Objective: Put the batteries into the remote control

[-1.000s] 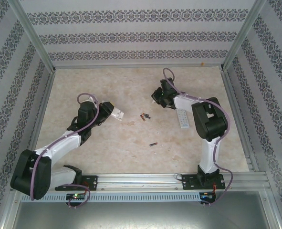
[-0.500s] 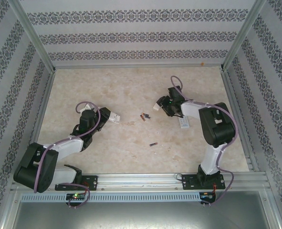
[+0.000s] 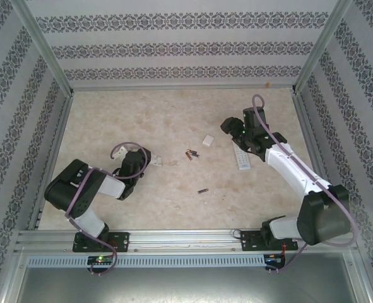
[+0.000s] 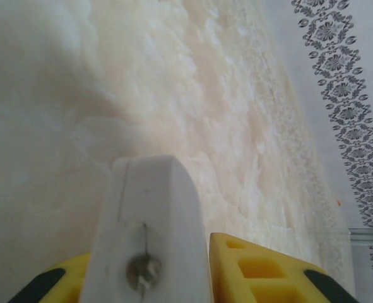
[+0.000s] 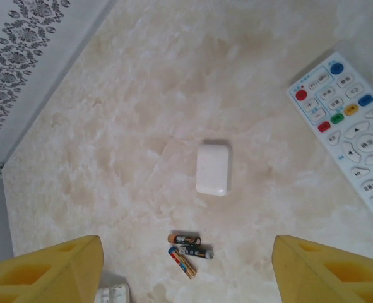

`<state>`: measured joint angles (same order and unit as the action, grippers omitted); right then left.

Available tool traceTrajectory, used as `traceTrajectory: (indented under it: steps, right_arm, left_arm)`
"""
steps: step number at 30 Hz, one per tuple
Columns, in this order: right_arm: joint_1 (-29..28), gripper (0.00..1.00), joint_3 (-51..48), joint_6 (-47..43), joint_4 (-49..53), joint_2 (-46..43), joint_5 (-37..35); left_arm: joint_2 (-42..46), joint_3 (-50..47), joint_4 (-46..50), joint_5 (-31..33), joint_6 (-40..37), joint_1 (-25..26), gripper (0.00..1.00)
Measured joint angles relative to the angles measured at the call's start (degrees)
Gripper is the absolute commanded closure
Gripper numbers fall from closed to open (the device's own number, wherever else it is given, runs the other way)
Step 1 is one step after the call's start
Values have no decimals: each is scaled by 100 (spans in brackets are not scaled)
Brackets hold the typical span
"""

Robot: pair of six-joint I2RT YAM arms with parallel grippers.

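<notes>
Nearest your arm bases, a lone battery (image 3: 202, 190) lies loose on the table (image 3: 173, 113), well apart from everything else. A little farther out, your left gripper (image 3: 142, 160) has its fingers closed on the remote control (image 4: 151, 208). Its white end juts out between them with a small metal contact showing. I judge that to be the open battery bay, though you can't see inside it. Beyond it, three batteries (image 5: 186, 246) sit bunched together on the table, none of them in the remote. Farther out rests a small white cover (image 5: 213, 168), apart from the batteries and free of any grip, and near it a second remote (image 5: 353, 136) with coloured buttons. Your right gripper (image 3: 229, 126) hangs farthest out, fingers spread wide and empty. So the opening looks done, and all the loading is left.
</notes>
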<state>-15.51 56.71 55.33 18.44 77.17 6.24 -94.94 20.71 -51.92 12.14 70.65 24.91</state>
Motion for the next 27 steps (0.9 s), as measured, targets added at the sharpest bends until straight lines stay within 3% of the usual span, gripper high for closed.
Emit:
traceTrajectory:
  steps: [3, 5, 12, 21, 23, 27]
  right_arm:
    - [0, 27, 0, -2, 116, -20, 2]
    - [0, 27, 0, -2, 173, -20, 2]
    - [0, 26, 2, 2, 240, -20, 44]
    - [-2, 25, 2, 15, 378, -74, 96]
    - [-74, 25, 7, -9, 560, -151, 114]
    - [-702, 26, 39, -308, 1110, -367, 46]
  left_arm:
    - [7, -232, -142, 151, 118, 28, 47]
    - [227, -286, -127, 210, 175, 39, 43]
    - [1906, -376, 1794, 463, 186, 55, 20]
    - [4188, -87, 5084, 588, -175, 26, 18]
    - [4122, 494, 5860, 352, -599, -72, 19]
    - [2992, 2625, 7396, -350, -1902, -352, 20]
